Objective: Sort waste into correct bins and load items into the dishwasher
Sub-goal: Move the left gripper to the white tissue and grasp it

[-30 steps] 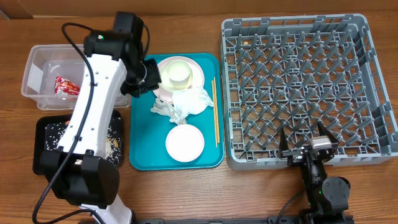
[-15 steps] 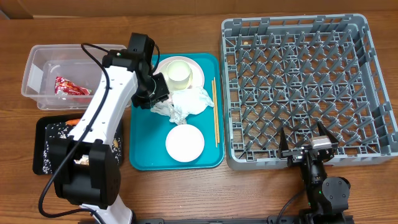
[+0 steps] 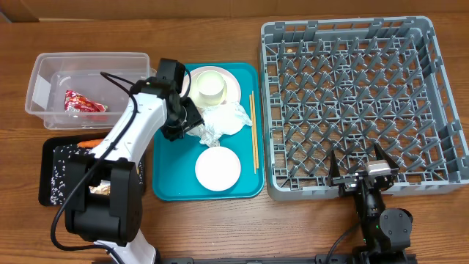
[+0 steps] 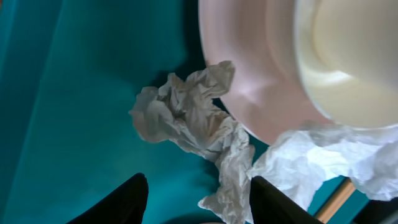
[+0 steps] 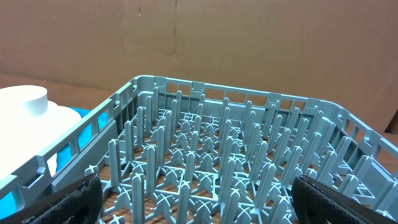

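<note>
My left pincer point(image 3: 182, 122) hangs low over the teal tray point(image 3: 165, 180), near its left edge. Its two fingers point(image 4: 134, 199) stand apart and clamp nothing. Just beyond them lie the napkins point(image 4: 186, 118): two crumpled wads, one greyish-white and tightly creased, the other brighter white and looser. A twisted strand of the grey one trails down to just beside my right-hand finger; I cannot tell whether it touches. From above, the napkins point(image 3: 220, 121) sit in the middle of the teal tray, with their far side against the plate point(image 3: 233, 79).

The plate is round and pale pink, at the far edge of the teal tray, and a cream cup point(image 3: 209, 86) stands on it. A small white bowl point(image 3: 218, 168) sits toward the near edge, apart from the napkins. The chopsticks point(image 3: 253, 132) lie along the right edge.

On the table point(image 3: 220, 220), left of the teal tray, the clear tub point(image 3: 44, 73) holds a red wrapper point(image 3: 79, 103). The black tray point(image 3: 47, 169) carries scattered rice point(image 3: 69, 154) and a carrot point(image 3: 89, 142).

My right pincer point(image 3: 359, 163) sits at the near edge of the grey dish rack point(image 3: 352, 95), spread wide and holding nothing.
</note>
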Tool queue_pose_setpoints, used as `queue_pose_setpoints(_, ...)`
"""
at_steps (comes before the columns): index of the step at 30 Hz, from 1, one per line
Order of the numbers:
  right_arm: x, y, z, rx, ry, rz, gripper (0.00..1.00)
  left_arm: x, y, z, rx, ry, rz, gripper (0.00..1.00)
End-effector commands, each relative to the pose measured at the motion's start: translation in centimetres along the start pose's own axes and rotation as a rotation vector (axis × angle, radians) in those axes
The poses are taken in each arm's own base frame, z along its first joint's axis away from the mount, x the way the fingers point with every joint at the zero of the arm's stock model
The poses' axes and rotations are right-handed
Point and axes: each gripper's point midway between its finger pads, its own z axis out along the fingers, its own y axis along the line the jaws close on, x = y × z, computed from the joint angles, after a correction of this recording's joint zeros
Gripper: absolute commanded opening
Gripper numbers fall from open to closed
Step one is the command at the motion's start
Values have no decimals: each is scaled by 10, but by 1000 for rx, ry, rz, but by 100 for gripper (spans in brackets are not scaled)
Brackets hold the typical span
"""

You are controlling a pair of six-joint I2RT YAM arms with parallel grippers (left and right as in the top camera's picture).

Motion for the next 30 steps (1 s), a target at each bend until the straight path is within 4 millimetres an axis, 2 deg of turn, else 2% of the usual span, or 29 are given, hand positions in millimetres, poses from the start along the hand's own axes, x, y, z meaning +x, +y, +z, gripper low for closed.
queue_pose_setpoints(1,1,0,0,-1,-7,1,100,-1,4,10,-18,-23,-27,56)
queue_pose_setpoints(9,1,0,0,-1,-7,1,100,-11,4,10,-27,-78,-24,58)
queue_pose_setpoints(21,1,0,0,-1,-7,1,100,-9,-2,11,-40,-104,-64,66)
queue_pose_setpoints(30,1,0,0,-2,-8,0,100,-8,2,13,-60,-116,-89,66)
